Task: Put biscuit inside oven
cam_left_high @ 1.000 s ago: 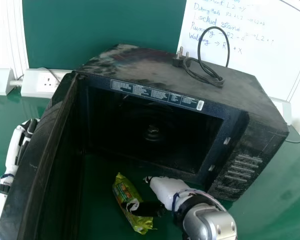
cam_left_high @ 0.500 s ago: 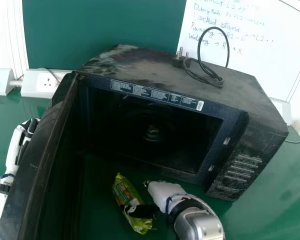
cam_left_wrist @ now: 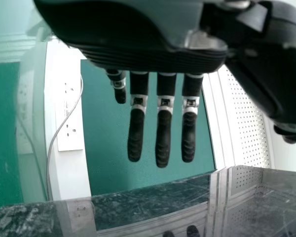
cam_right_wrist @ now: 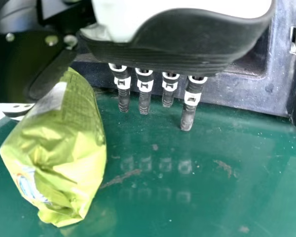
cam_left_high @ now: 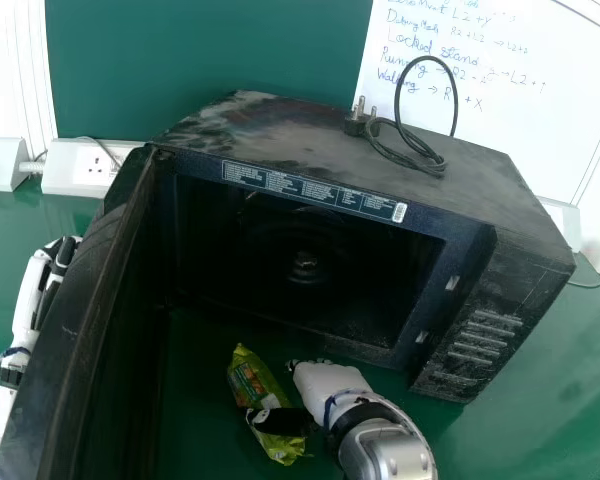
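Head view: shiny yellow-green foil biscuit pkt (cam_left_high: 247,378) lies on smooth green table (cam_left_high: 520,415), outside boxy black metal oven (cam_left_high: 310,135), btwn its open black door (cam_left_high: 85,270) & white-and-black R hand (cam_left_high: 323,383). R wrist view: fingers straight, slightly spread, thumb over pkt; can't tell if touching. White-and-black L hand (cam_left_high: 52,275) is past door's outer face, fingers straight w/ gaps btwn. Coiled black cord (cam_left_high: 403,127) w/ plug sits atop oven.

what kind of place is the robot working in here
Probably a lab or workshop room rather than a kitchen: the whiteboard carries handwritten notes on walking and running, socket panels line the back of the green table, and the oven looks dusty, its plug lying on top.
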You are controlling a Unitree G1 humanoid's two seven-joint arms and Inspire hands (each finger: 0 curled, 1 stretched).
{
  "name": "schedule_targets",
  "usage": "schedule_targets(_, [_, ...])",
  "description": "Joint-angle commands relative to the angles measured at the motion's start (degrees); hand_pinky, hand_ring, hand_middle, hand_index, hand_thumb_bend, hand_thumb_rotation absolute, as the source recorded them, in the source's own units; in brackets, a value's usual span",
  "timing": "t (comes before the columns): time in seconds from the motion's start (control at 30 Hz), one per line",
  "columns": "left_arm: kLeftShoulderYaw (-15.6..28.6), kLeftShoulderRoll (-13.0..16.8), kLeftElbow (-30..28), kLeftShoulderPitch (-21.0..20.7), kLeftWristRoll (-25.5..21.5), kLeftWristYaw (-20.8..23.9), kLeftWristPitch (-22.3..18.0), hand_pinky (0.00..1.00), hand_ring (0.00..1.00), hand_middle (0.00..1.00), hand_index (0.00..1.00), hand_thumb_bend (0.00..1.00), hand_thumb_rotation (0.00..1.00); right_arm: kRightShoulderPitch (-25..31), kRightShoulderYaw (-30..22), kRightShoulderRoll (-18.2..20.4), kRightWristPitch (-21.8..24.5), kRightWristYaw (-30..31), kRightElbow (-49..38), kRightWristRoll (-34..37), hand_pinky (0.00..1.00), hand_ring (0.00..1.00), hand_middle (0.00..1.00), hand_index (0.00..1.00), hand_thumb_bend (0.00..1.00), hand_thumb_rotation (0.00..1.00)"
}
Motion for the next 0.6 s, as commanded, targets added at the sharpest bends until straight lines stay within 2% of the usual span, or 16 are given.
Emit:
schedule_targets(0.0, [-0.3, -0.2, -0.6, 0.8, 0.1, 0.1, -0.1, 0.41, 0.43, 0.46, 0.48, 0.52, 0.07, 2.3, 0.4, 0.6, -0.5, 0.8, 1.8, 0.1, 0.84, 0.94, 0.96, 0.95, 0.91, 0.59])
schedule_targets(0.37, [-0.2, 0.1, -0.1, 0.5, 0.1, -0.2, -0.3, 0.41, 0.43, 0.46, 0.48, 0.52, 0.07, 3.9, 2.4, 4.0, -2.3, 1.6, 2.1, -5.8, 0.79, 0.94, 0.97, 0.95, 0.91, 0.58])
schedule_targets(0.57, [-0.1, -0.2, -0.4, 0.6, 0.2, 0.1, 0.0, 0.41, 0.42, 0.45, 0.48, 0.52, 0.07, 5.4, 3.9, 6.1, -3.7, 1.7, 1.9, -9.3, 0.84, 0.96, 0.98, 0.93, 0.89, 0.56])
